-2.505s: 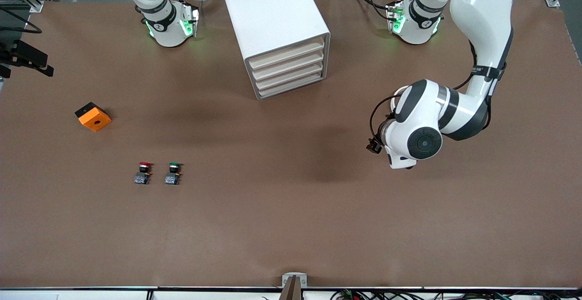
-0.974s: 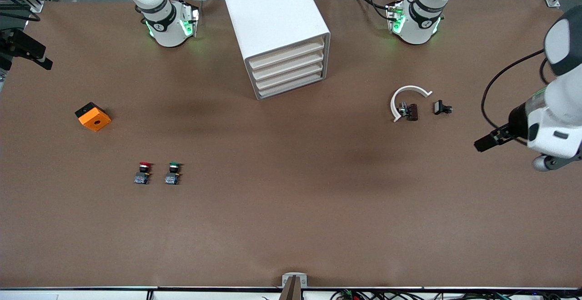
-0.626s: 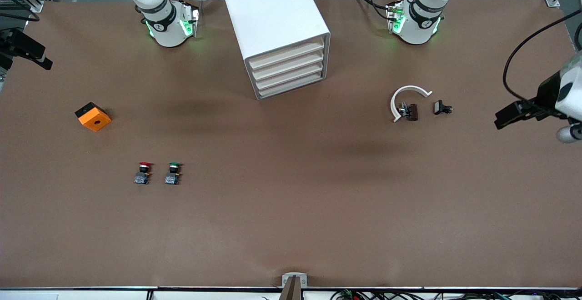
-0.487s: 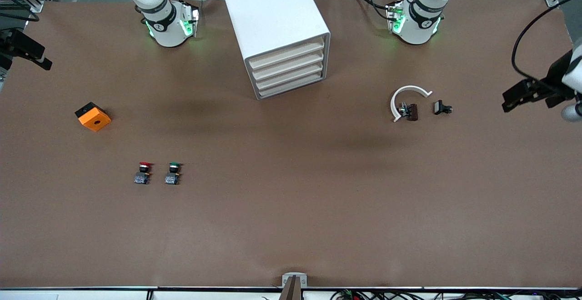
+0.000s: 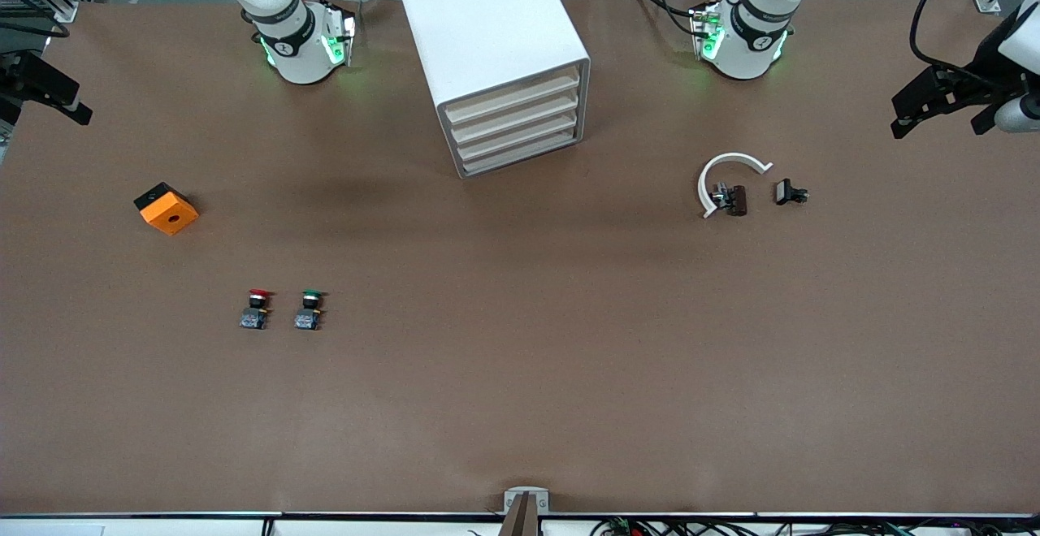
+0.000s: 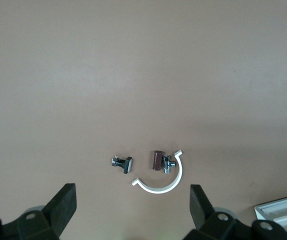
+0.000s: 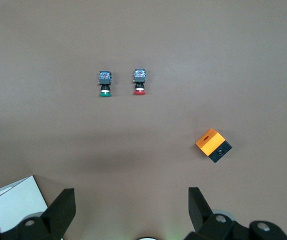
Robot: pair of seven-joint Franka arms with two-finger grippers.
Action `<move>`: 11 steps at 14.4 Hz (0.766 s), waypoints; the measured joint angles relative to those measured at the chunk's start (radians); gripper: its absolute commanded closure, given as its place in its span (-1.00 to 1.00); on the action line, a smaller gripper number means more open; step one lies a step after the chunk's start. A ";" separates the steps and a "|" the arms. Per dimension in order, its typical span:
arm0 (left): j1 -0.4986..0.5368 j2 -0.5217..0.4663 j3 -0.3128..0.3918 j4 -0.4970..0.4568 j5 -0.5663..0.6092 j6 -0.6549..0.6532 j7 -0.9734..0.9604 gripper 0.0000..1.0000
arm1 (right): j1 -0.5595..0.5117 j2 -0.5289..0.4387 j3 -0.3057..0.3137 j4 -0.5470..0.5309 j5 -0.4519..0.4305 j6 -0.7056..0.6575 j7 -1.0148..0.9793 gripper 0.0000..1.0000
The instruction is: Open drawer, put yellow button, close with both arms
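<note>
The white cabinet (image 5: pixel 487 24) stands at the back middle of the table. The drawer (image 5: pixel 513 97), its uppermost one, is shut, as are the three below. No yellow button shows in any view. My left gripper (image 5: pixel 910 110) hangs over the left arm's end of the table, open and empty in the left wrist view (image 6: pixel 133 200). My right gripper (image 5: pixel 69 105) waits over the right arm's end, open and empty in the right wrist view (image 7: pixel 131 205).
A red-capped button (image 5: pixel 257 309) and a green-capped button (image 5: pixel 309 309) stand side by side. An orange and black box (image 5: pixel 166 208) lies toward the right arm's end. A white C-shaped ring (image 5: pixel 727 175), a brown part (image 5: pixel 735 199) and a black clip (image 5: pixel 790 192) lie toward the left arm's end.
My left arm has swung out from over the table to its own end and drawn back toward the bases, uncovering the ring and small parts. The right gripper has barely moved.
</note>
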 measured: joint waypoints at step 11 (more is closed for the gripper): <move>0.007 0.000 0.005 -0.047 -0.005 0.007 0.000 -1.00 | -0.001 -0.006 -0.005 -0.002 -0.001 -0.033 -0.023 -1.00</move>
